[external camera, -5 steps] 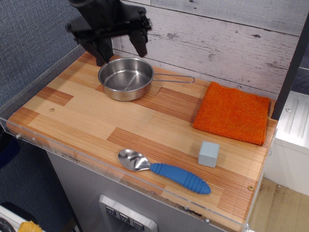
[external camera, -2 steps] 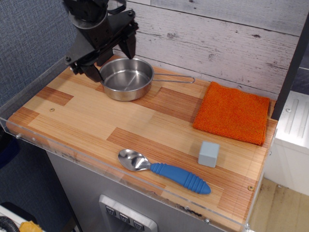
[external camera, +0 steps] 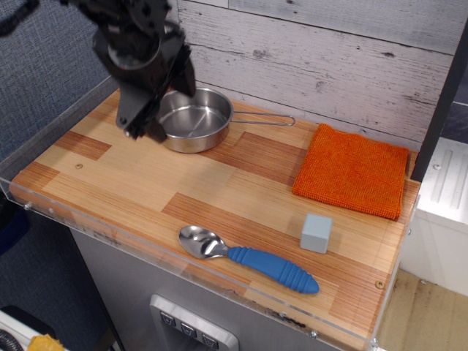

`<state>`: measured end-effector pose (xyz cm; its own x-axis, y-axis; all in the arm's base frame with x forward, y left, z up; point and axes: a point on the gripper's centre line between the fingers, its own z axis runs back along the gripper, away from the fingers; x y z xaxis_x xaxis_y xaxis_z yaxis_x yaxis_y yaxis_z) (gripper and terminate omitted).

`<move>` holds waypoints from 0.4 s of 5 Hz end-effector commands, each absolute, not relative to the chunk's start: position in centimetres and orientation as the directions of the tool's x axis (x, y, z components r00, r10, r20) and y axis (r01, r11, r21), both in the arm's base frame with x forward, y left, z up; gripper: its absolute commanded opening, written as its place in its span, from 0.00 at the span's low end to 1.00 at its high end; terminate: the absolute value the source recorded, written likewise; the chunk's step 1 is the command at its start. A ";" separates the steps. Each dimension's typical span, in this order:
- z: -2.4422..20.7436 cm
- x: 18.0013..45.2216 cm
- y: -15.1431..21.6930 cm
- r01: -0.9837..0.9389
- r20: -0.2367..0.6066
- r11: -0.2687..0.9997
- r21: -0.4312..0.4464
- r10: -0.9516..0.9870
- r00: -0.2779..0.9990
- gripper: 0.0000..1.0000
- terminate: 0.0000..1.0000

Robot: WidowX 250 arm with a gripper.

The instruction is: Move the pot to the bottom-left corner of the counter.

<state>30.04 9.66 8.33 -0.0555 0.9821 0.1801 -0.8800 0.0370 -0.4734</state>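
The pot, a small shiny steel pan, stands at the back left of the striped wood counter. Its thin wire loop handle points right. My black gripper is low over the pot's left side. Its fingers are spread: one fingertip is outside the left rim and the other is near the back rim. The gripper hides the left rim, so I cannot tell whether it touches the pot. The jaws are open and hold nothing.
An orange cloth lies at the back right. A small grey block and a steel spoon with a blue handle lie near the front edge. A clear acrylic rim edges the counter. A plank wall stands behind.
The gripper has moved down and to the left, from above the pot's back rim to low over its left side. The pot has not moved.
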 end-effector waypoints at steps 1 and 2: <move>7.7 32.7 11.3 -0.866 0.170 -0.026 -0.499 0.977 -0.127 1.00 0.00; 6.7 33.4 12.1 -0.875 0.171 -0.033 -0.483 0.976 -0.132 1.00 0.00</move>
<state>32.93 11.60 5.33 -0.1164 0.9806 0.1575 -0.8956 -0.0351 -0.4435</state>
